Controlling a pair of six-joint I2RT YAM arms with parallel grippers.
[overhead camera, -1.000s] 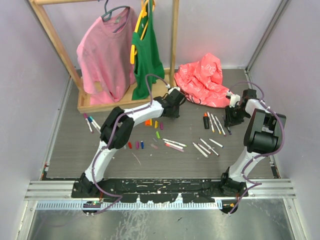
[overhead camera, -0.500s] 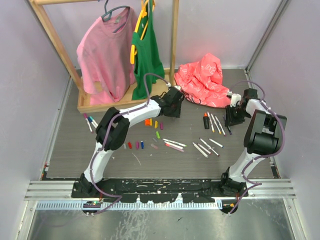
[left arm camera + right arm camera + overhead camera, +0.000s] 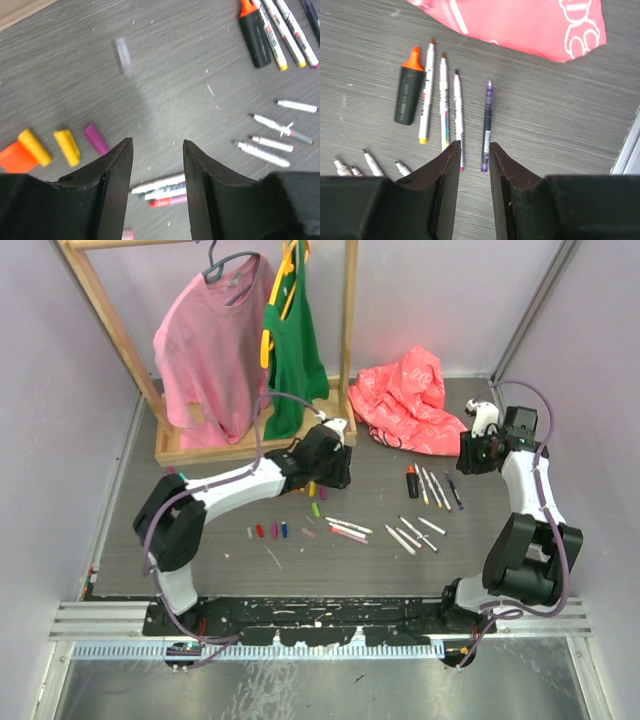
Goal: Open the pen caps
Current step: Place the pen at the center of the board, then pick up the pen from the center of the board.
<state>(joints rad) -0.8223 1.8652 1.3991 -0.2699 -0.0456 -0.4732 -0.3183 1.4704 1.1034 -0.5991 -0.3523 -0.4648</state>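
Left wrist view: a pale cap [image 3: 122, 56] was smeared by blur, its colour impossible to call. The orange cap [image 3: 12, 159] ran off the left edge, and a pink cap [image 3: 127, 234] barely peeked over the bottom edge. Three pens [image 3: 160, 187] were clipped at their right ends by the right finger of the left gripper [image 3: 156, 144]. Right wrist view: the red bag [image 3: 520, 20] was cropped at the top, and the white pens [image 3: 370, 161] slipped behind the right gripper [image 3: 473, 146].

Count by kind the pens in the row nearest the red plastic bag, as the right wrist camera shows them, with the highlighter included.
Stubby black highlighter with orange cap: 1
Thin white-barrelled pens: 3
Thin purple pen: 1
Total: 5
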